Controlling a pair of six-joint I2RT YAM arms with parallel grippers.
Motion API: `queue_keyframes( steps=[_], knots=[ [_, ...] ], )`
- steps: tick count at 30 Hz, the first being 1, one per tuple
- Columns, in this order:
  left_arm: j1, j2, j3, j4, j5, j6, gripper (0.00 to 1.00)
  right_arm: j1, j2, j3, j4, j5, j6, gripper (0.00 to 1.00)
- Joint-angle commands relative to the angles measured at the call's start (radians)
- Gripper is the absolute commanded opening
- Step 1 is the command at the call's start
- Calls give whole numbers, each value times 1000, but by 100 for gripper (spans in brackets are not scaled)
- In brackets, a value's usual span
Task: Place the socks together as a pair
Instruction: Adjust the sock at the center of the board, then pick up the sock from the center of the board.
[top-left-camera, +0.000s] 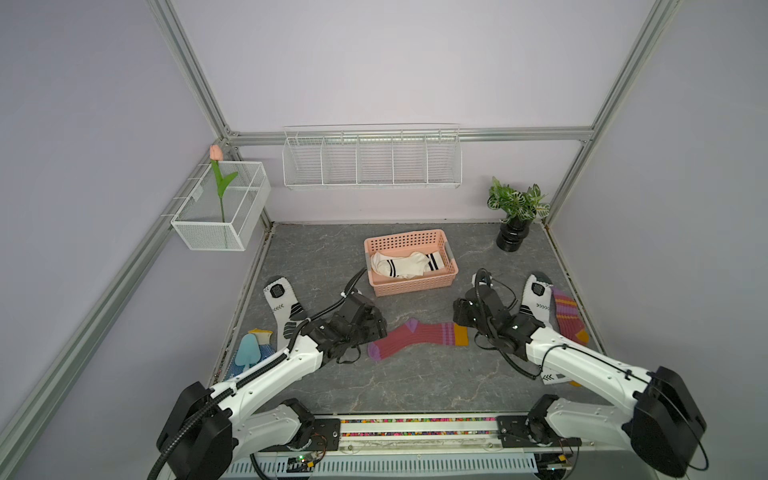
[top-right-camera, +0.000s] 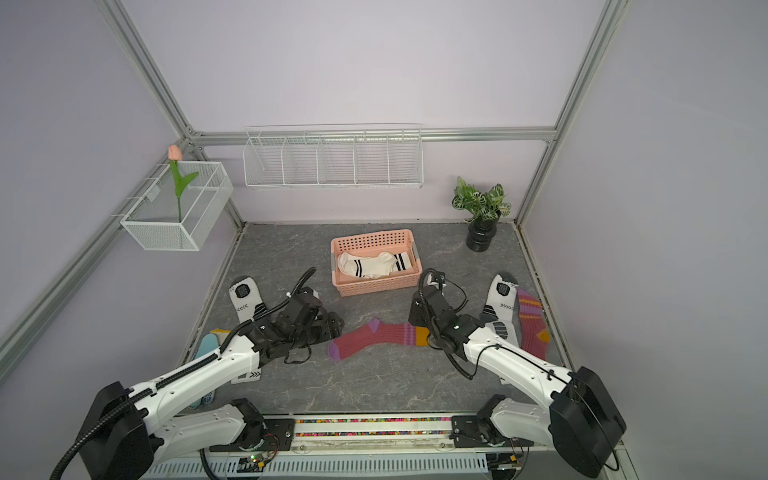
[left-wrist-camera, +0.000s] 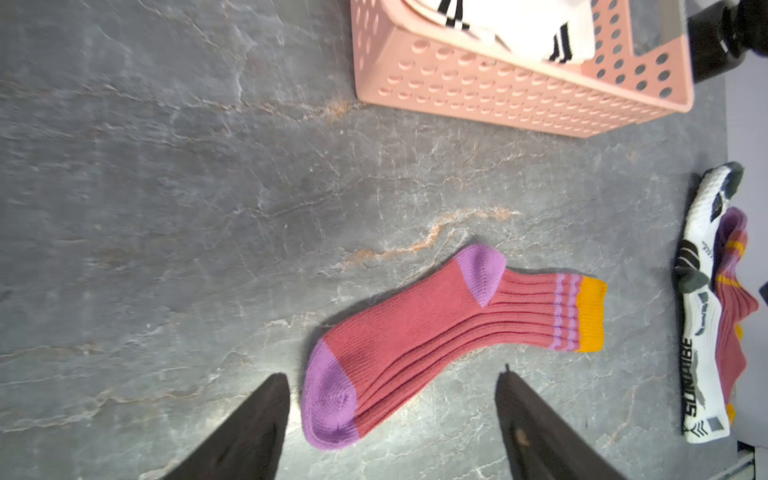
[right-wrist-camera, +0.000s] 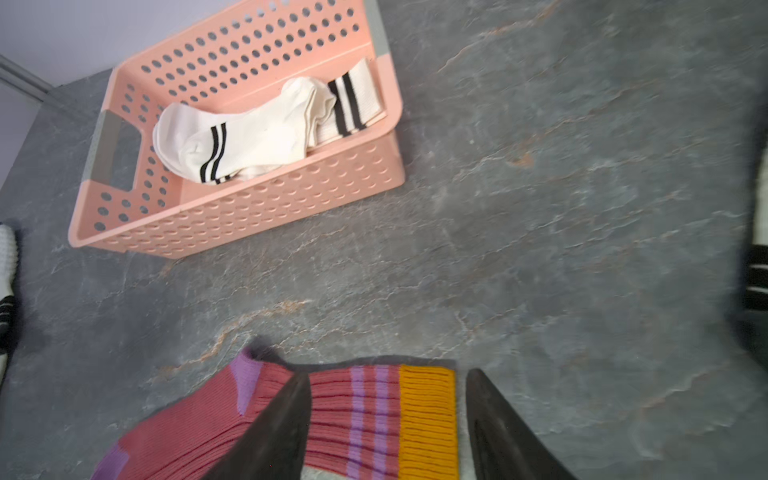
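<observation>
One maroon sock (top-left-camera: 415, 338) lies flat mid-table, its purple toe toward my left gripper (top-left-camera: 380, 326) and its orange cuff toward my right gripper (top-left-camera: 459, 316). In the left wrist view the left gripper (left-wrist-camera: 392, 376) is open, just short of the toe (left-wrist-camera: 332, 399). In the right wrist view the right gripper (right-wrist-camera: 390, 374) is open astride the cuff (right-wrist-camera: 428, 415). A second maroon sock (top-left-camera: 567, 316) lies at the right edge beside a white sports sock (top-left-camera: 536, 303). Another sports sock (top-left-camera: 282, 305) lies at the left. White black-striped socks (top-left-camera: 405, 264) sit in the basket.
The pink basket (top-left-camera: 411, 286) stands behind the middle sock. A potted plant (top-left-camera: 515, 220) is at the back right. A blue glove with a trowel (top-left-camera: 249, 353) lies at the left edge under my left arm. Wire baskets (top-left-camera: 372, 160) hang on the walls.
</observation>
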Motion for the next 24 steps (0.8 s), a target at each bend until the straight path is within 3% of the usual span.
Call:
queue_keyframes(
  steps=[1, 7, 10, 16, 24],
  knots=[
    [3, -72, 9, -33, -108, 12, 81, -90, -72, 24, -106, 23, -88, 63],
    [3, -192, -61, 35, -175, -3, 81, -383, -118, 35, -138, -90, -189, 66],
    [3, -235, -80, 30, -220, -10, 81, -545, -82, 62, -156, -187, -189, 67],
    [3, -266, -98, 11, -251, -24, 82, -758, 39, 92, -133, -291, -176, 66],
    [3, -261, -102, -2, -206, -40, 82, -913, 175, 114, -98, -198, -180, 67]
  ],
)
